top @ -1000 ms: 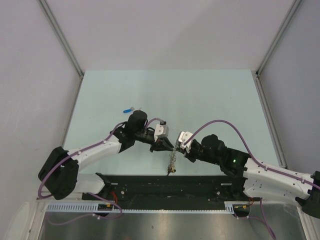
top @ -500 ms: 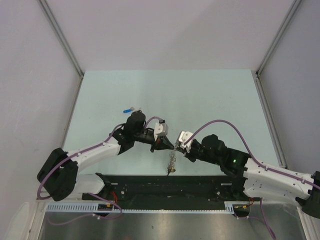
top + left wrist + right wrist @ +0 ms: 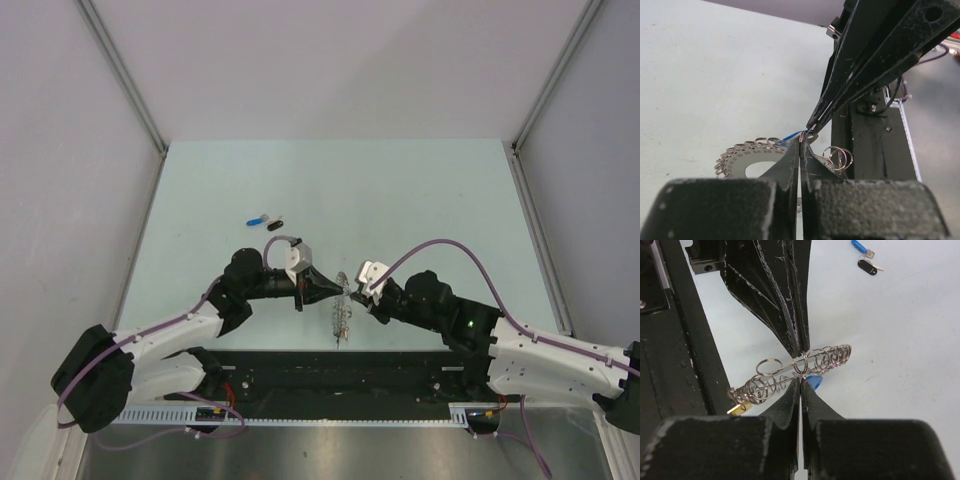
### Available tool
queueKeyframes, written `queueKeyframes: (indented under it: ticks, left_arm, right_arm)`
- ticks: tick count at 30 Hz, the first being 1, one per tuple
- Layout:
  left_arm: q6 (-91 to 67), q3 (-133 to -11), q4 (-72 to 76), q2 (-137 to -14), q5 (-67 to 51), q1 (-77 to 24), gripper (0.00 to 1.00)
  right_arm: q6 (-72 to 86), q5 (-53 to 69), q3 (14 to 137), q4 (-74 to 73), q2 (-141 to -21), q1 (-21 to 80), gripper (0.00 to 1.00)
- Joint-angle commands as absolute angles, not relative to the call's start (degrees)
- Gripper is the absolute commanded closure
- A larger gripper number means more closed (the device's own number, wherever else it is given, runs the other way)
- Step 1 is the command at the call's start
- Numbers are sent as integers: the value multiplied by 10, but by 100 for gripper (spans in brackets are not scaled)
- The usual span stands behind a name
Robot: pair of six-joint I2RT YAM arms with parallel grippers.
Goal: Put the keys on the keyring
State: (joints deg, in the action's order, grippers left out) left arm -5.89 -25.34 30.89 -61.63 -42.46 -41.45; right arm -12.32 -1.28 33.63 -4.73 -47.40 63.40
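The keyring (image 3: 343, 315) is lifted off the table (image 3: 400, 190) and stands on its edge between the two arms, near the front of the table and just behind the black base rail (image 3: 300, 368). In the right wrist view it (image 3: 790, 372) looks like a thin strip with many small wire loops along it.

The right gripper (image 3: 358, 296) is fully closed, and its tips pinch the ring from below in its own view, at one wire loop in the middle of the rim. The left gripper (image 3: 335, 290) is also closed, with no gap between the fingers (image 3: 790, 165). Its tips meet the same part of the ring from the opposite side, but I cannot tell if they really clamp a loop or only touch it.

Two keys are at the ring: a yellow key (image 3: 737, 409) hangs at the end nearest the rail, and a blue key head (image 3: 814, 381) sits just beside the right gripper's tips.

Two more keys lie flat on the table, well apart from the ring – a blue key (image 3: 258, 218) and a black key (image 3: 275, 222), close beside each other.
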Motion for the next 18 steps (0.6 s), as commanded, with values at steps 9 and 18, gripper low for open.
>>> queueKeyframes:
  ticks: [9,18]
  left_arm:
    - [-175,-208,549,-615,-354,-426,100]
    - [-206,-177,661,-645,-312,-439,100]
  right_arm:
    - [-84,-7,316,35,-473,640,100]
    - [-78,-9,305,61,-476,640,100]
